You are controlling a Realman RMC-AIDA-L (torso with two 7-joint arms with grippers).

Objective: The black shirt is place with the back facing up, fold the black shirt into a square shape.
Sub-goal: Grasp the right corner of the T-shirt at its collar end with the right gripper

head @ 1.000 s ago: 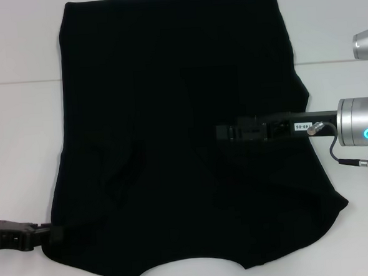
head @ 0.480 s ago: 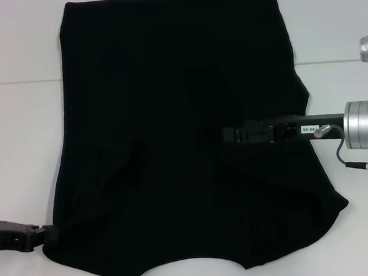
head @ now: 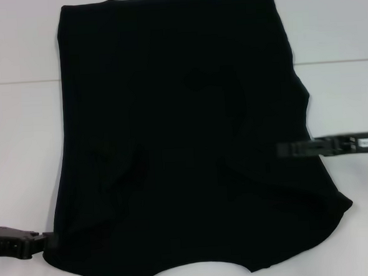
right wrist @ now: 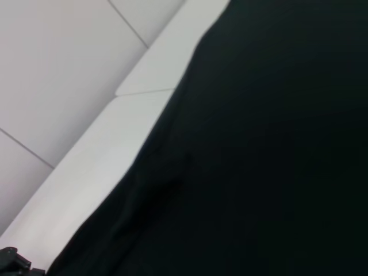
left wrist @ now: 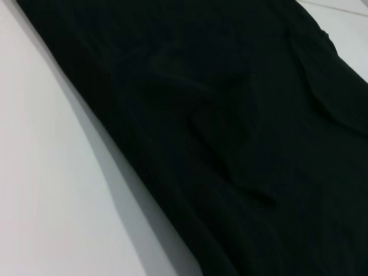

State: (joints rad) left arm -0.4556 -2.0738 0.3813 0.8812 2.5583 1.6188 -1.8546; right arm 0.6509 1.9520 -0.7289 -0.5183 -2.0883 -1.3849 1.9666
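Observation:
The black shirt (head: 172, 145) lies flat on the white table, its straight hem at the far side and its curved neckline at the near edge. Soft creases run across its near half. My left gripper (head: 45, 241) lies low at the near left, its tip touching the shirt's near left corner. My right gripper (head: 283, 149) comes in from the right, its tip just over the shirt's right edge. The shirt fills most of the left wrist view (left wrist: 241, 115) and the right wrist view (right wrist: 276, 144).
The white table (head: 20, 123) shows bare strips left and right of the shirt, with a thin seam line (head: 18, 82) across it. The left gripper's tip shows small in a corner of the right wrist view (right wrist: 11, 264).
My right gripper has pulled back to the right, from the shirt's middle to its right edge. The shirt's right part has settled. The left gripper has hardly moved.

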